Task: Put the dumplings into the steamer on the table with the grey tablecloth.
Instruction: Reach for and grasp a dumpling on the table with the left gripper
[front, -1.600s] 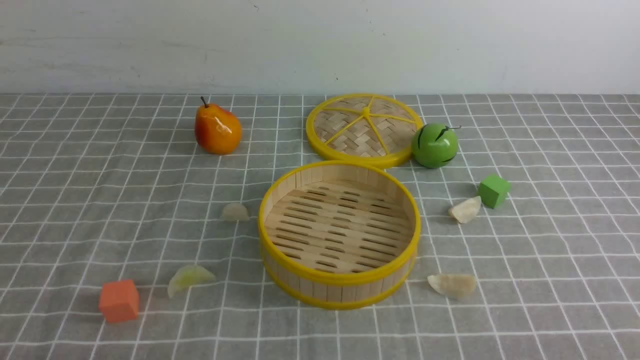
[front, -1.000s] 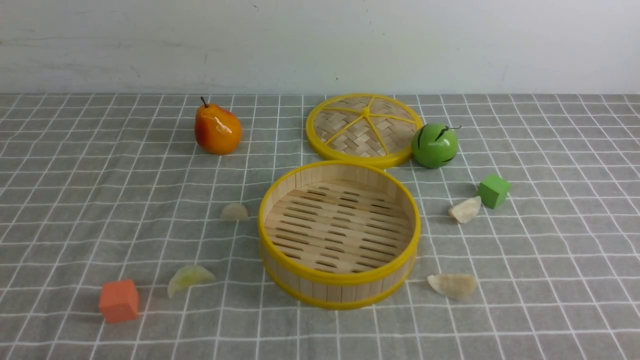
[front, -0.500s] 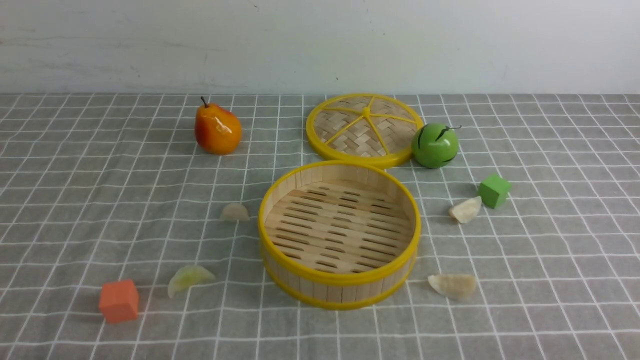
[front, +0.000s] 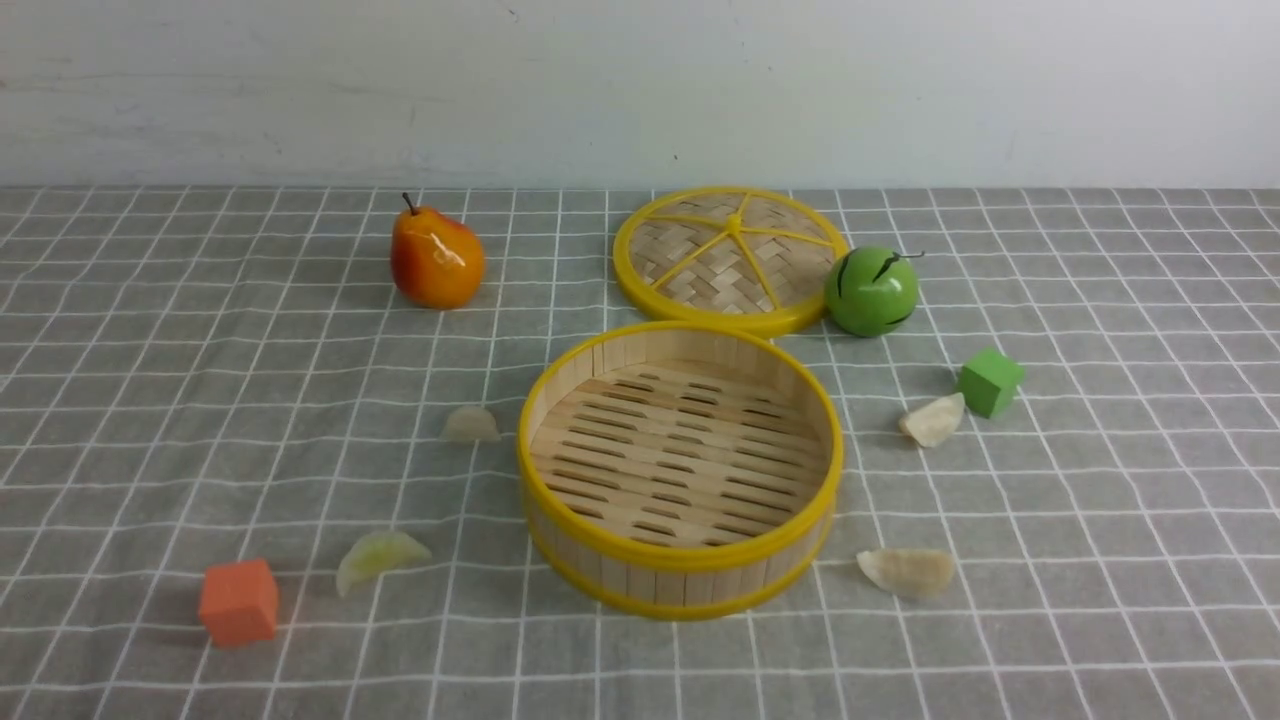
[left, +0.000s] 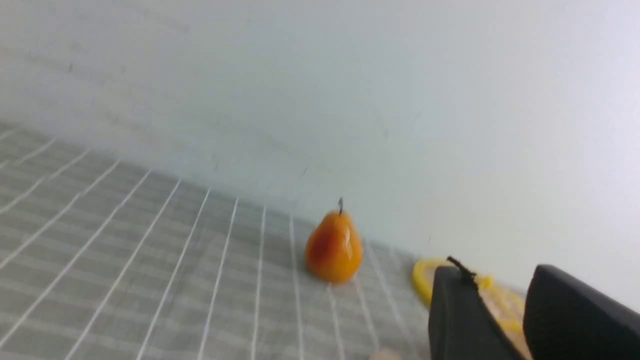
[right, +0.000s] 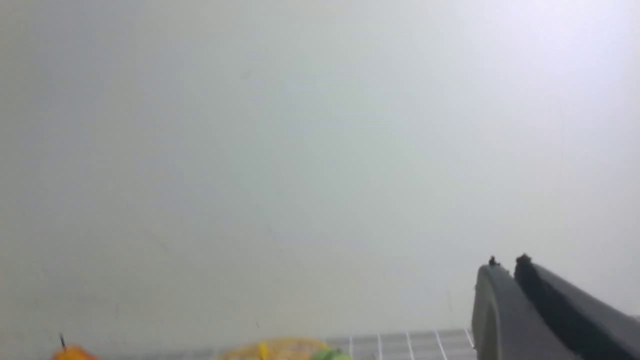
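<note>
Four dumplings (front: 470, 425) (front: 380, 558) (front: 932, 420) (front: 906, 571) lie on the grey tablecloth (front: 150, 400) in the front view, all of them outside the steamer (front: 680, 562). One pale dumpling sits just beside the steamer's left wall. The greenish one lies nearer the camera and further left, close to an orange cube (front: 238, 600). On the right, one dumpling lies almost against a green cube (front: 989, 382), and the last lies near the steamer's front right edge. The steamer stands upright in the middle of the cloth, its slatted floor showing. Behind it the woven lid (front: 730, 258) lies flat, with a green ball (front: 871, 291) touching its right rim. A pear (front: 437, 258) stands well to the left of the lid.

From the left wrist view, the left gripper (left: 500, 272) shows as two dark fingers (left: 460, 320) with a clear gap between them and nothing in it. Through the gap a part of the lid (left: 422, 280) shows. The pear (left: 334, 250) stands on the checked cloth (left: 150, 260) before the pale wall (left: 350, 100).

From the right wrist view, mostly wall (right: 300, 150) is seen. The right gripper (right: 507, 261) has its fingers (right: 500, 310) lying close against each other, only a thin seam between them, holding nothing. Along the picture's lower edge the pear's top (right: 72, 354), the lid (right: 280, 346) and the green ball (right: 330, 355) show, blurred.
</note>
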